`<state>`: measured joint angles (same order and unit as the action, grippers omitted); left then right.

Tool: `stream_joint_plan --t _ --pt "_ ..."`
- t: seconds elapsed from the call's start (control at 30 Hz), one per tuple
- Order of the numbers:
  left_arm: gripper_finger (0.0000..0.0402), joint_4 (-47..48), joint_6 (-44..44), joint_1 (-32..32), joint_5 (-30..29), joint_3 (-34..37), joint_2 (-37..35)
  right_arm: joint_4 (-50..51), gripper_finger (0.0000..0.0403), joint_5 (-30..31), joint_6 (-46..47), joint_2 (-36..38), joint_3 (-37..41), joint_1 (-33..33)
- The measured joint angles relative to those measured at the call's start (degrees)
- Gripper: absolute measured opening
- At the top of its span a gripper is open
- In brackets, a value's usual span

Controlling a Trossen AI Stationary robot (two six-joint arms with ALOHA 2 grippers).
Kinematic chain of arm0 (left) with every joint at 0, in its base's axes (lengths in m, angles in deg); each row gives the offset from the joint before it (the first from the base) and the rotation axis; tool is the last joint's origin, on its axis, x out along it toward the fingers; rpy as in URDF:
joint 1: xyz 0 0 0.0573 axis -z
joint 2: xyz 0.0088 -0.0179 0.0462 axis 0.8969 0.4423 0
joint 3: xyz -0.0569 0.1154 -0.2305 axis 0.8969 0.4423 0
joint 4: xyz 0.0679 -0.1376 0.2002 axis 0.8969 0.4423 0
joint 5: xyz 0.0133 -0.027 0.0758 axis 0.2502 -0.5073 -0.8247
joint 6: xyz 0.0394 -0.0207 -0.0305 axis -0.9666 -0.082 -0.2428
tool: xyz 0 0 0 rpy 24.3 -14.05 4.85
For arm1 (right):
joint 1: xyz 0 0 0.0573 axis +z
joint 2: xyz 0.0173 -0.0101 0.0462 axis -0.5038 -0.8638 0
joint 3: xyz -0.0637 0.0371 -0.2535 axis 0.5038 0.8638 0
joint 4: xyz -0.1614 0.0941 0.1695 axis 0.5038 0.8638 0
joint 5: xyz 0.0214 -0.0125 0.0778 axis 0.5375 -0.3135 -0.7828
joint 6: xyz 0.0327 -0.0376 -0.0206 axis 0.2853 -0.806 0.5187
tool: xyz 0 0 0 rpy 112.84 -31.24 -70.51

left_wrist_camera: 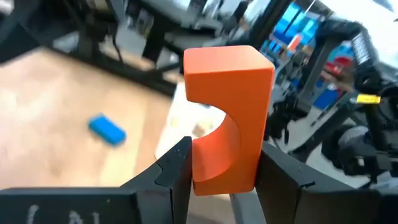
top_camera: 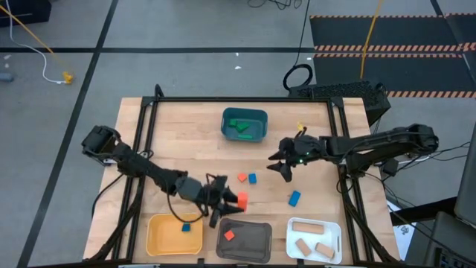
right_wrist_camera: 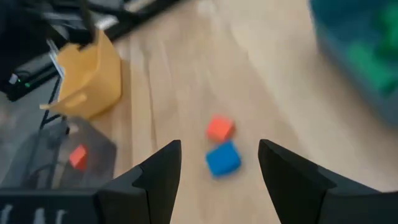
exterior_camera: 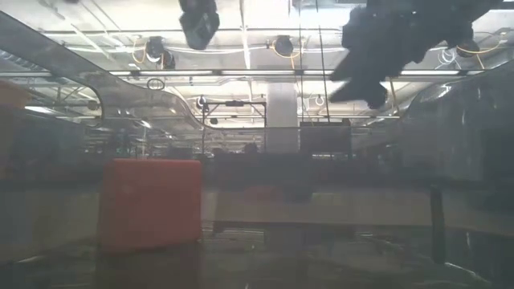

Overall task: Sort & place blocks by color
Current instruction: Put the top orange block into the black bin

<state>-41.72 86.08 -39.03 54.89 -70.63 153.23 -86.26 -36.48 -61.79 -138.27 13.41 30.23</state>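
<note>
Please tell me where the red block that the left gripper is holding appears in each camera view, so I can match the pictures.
High view: the held red block sits at the left gripper, above the grey tray.
Low view: I cannot tell whether it shows.
Left wrist view: centre, between the fingers.
Right wrist view: not in it.
Shared landmark: the grey tray, also in the right wrist view.

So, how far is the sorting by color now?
Partly done. Green blocks lie in the teal tray, tan blocks in the white tray, one red block in the grey tray. The left gripper holds a red arch block. Loose blocks remain near the open right gripper.
</note>
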Motion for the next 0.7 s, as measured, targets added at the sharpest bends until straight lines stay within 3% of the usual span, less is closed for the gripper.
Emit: stream_joint_plan --t 0.2,0.7 --pt "0.0143 9.38 6.97 4.77 -1.32 -5.47 3.71 9.22 0.0205 -0.06 10.56 -2.48 0.0 4.94" --pt "0.0143 11.25 26.17 10.53 -0.69 -8.25 9.81 17.96 0.0205 0.24 26.64 -6.28 -0.02 19.11"
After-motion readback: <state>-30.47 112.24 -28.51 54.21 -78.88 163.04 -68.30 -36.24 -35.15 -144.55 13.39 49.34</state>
